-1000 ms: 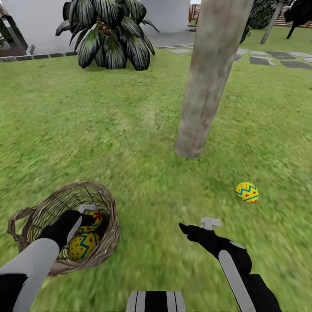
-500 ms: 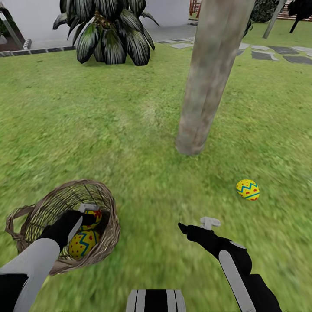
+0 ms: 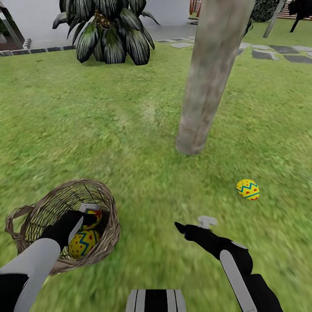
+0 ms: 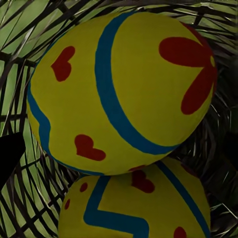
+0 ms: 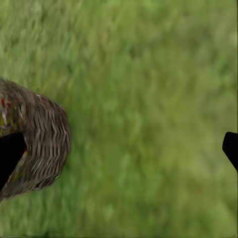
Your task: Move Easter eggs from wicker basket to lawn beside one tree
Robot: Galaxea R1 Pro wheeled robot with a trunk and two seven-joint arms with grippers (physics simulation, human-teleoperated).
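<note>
The wicker basket (image 3: 47, 208) lies tipped on the lawn (image 3: 108, 130) at the lower left. Two Easter eggs rest inside it, one (image 3: 83, 243) near the rim and one (image 3: 94, 216) deeper, partly behind my left gripper (image 3: 89, 213). That gripper reaches into the basket and stands open, its fingers (image 4: 10, 153) on either side of the flowered egg (image 4: 124, 89), with the zigzag egg (image 4: 139, 208) just below. A third egg (image 3: 248, 189) lies on the grass right of the tree (image 3: 208, 86). My right gripper (image 3: 193, 224) hovers open and empty over grass, with the basket (image 5: 44, 144) to its side.
A short palm (image 3: 106, 34) stands at the back left before a white wall. Grey paving stones (image 3: 281, 52) run along the back right. Open grass surrounds the trunk's base (image 3: 190, 145).
My right gripper has edged slightly to the left over the grass. The camera tilted a little early on. The left gripper, the basket and the eggs have stayed put.
</note>
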